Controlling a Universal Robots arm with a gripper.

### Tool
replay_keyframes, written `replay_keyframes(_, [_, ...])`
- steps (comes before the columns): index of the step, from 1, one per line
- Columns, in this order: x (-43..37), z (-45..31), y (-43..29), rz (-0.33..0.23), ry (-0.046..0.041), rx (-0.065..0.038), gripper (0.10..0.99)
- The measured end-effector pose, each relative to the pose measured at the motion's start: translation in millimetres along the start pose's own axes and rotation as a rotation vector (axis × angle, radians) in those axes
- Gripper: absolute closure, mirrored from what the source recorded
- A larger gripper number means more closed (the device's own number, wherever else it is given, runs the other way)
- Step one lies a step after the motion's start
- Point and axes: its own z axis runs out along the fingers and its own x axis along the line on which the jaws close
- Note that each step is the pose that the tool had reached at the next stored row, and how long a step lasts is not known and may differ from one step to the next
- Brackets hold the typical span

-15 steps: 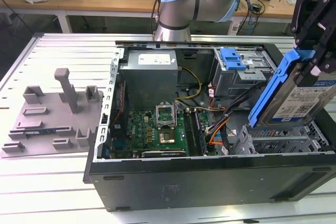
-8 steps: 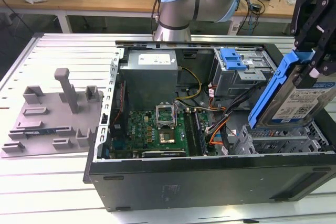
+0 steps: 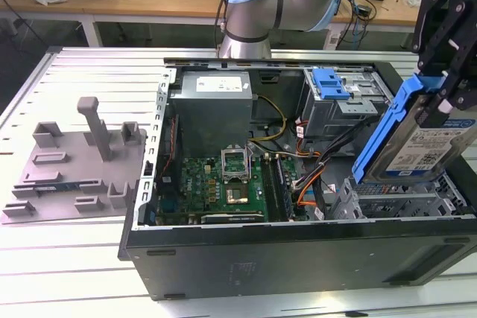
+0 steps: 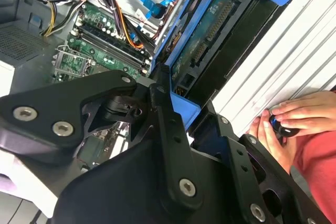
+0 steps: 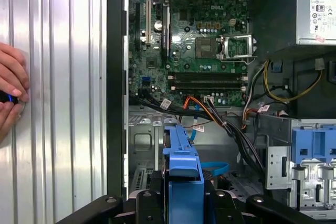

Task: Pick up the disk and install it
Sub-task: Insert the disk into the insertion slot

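Black claw (image 4: 176, 106) links sit closest in the second wrist view, across the lower half of the frame. The claw is pinching the disk (image 4: 210, 30) by its blue bracket (image 4: 184, 111), with the disk's circuit side showing towards the upper middle. In the first wrist view the bracket (image 5: 181, 156) rises from the claw (image 5: 184, 195) at bottom centre.

In the exterior view the open case (image 3: 298, 255) lies on its side on a ribbed metal surface (image 3: 67, 258). At the right edge the claw (image 3: 445, 98) holds the disk (image 3: 426, 147) off the surface. The disk is tilted steeply, its long axis running from upper right to lower left. A metal cage (image 3: 395, 199) in the lower right of the case lies just under the disk's lower end; whether they touch cannot be told.

The disk's label (image 3: 428, 156) is blue and white, with print and a barcode. Further back, a green board (image 3: 223, 180) fills the case's middle. Beyond it a grey box (image 3: 212, 113) bears a white sticker (image 3: 216, 83).

A person's hand (image 4: 294, 124) rests on the surface beside the case, at the right edge of the second wrist view.
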Motion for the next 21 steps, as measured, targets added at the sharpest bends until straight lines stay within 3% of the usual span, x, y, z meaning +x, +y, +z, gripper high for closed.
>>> replay_keyframes(21, [1.3,10.4,-1.3,0.031,0.0002,0.001,0.718])
